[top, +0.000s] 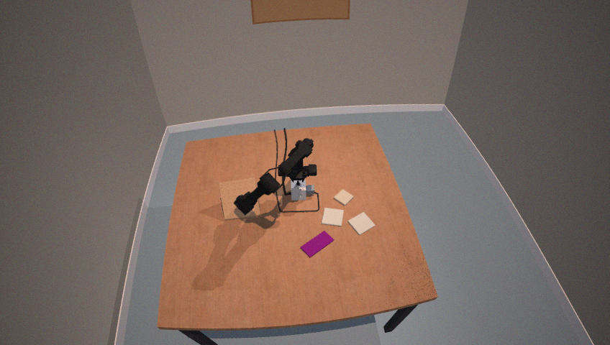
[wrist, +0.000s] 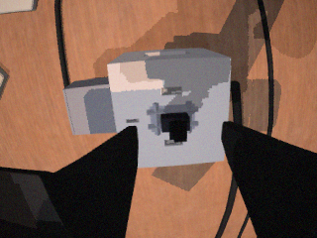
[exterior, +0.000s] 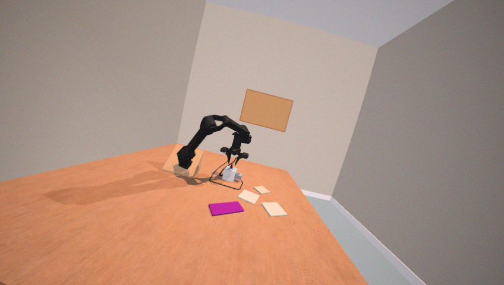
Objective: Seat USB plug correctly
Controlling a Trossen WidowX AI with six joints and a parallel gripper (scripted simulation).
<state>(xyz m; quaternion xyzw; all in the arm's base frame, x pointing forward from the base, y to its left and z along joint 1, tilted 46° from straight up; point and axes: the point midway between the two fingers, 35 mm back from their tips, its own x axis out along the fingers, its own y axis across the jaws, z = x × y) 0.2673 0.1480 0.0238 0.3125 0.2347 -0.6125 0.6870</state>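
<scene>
My hand [wrist: 178, 131] hangs straight over the cube [wrist: 198, 86], pointing down at its top face, and it is half open: it grips nothing. In the wrist view one finger [wrist: 109, 166] stands over the cube's left edge and the other [wrist: 254, 159] over its right edge, with the plug [wrist: 176, 126] between them. Pale cube top shows on both sides of the plug, so neither finger touches it. The plug is a small dark block standing in the socket in the middle of the cube's top, ringed by a grey patch; how deep it sits I cannot tell. A darker grey block [wrist: 89, 109] is fixed to the cube's left side. A black cable [wrist: 59, 27] loops around the cube on the tabletop [top: 257, 277], passing beyond it and down along both of its sides. From the exterior view my arm [exterior: 208, 129] arches up from its base, which stands on a cork mat [top: 229, 192] beside the cube, and drops to the hand just above the cube. Three pale tiles [top: 343, 197] [top: 332, 215] [top: 361, 223] lie near the cube on the side away from the mat, apart from one another, and a purple card [top: 316, 244] lies flat a little beyond them, nearer the tabletop's front edge.
</scene>
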